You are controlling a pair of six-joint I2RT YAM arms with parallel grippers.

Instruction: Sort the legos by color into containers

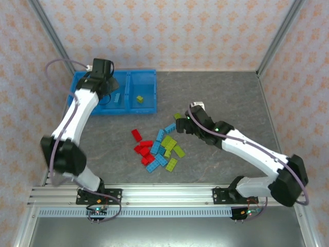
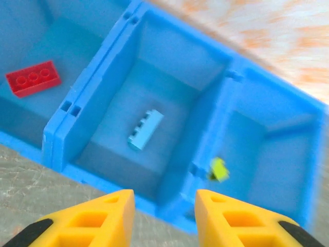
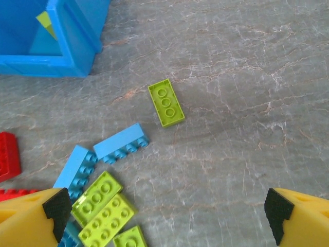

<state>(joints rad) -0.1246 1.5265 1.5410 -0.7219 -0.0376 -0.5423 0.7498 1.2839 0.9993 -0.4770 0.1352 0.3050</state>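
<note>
The containers [image 1: 149,109] are three joined bright blue bins at the back left. My left gripper [image 1: 105,85] hovers over them, open with nothing between its yellow fingers [image 2: 97,216]. In the left wrist view a red lego [image 2: 33,78] lies in one end bin, a light blue lego [image 2: 145,129] in the middle bin, and a lime green lego [image 2: 219,169] in the other end bin. A pile of mixed legos [image 1: 157,149] lies mid-table. My right gripper [image 1: 181,123] hangs wide open and holds nothing, above a lone green lego [image 3: 166,102].
Light blue legos [image 3: 121,143], several lime green ones [image 3: 100,206] and red ones [image 3: 7,154] lie left of the right gripper. The bin's corner [image 3: 77,41] shows at the top left of the right wrist view. Bare grey table [image 1: 226,98] spreads to the right, with patterned walls around it.
</note>
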